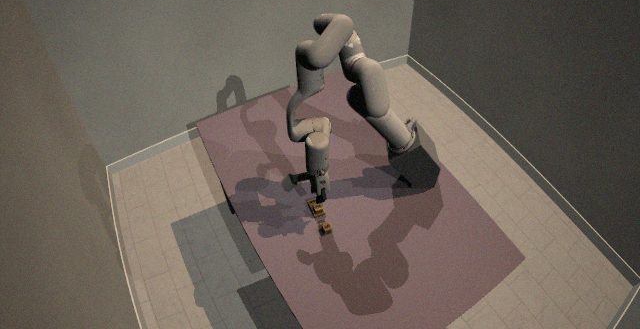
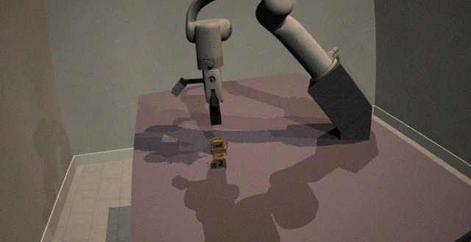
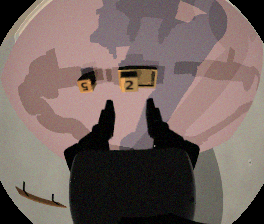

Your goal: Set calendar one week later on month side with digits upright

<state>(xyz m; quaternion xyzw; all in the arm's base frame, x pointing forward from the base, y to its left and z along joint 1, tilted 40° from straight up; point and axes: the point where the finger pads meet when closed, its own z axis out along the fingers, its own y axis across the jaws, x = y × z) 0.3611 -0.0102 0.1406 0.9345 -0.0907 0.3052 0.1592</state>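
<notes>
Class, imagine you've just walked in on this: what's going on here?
A robot arm is partway through resetting a cube calendar. Its gripper hangs above the table, fingers partly open, with nothing between them. One cube sits in the tray, leaving room beside it. The other cube stands outside on the table, so the date isn't set yet.

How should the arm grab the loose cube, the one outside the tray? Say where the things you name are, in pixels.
Probably from straight above, gripping the loose cube (image 1: pixel 326 228) (image 2: pixel 220 160) (image 3: pixel 86 84) by the two opposite upright faces flanking its 2. It sits flat, and the tray (image 1: pixel 312 205) (image 2: pixel 219 151) (image 3: pixel 146 77) lies behind the 2, so those flanks face away from it.
</notes>
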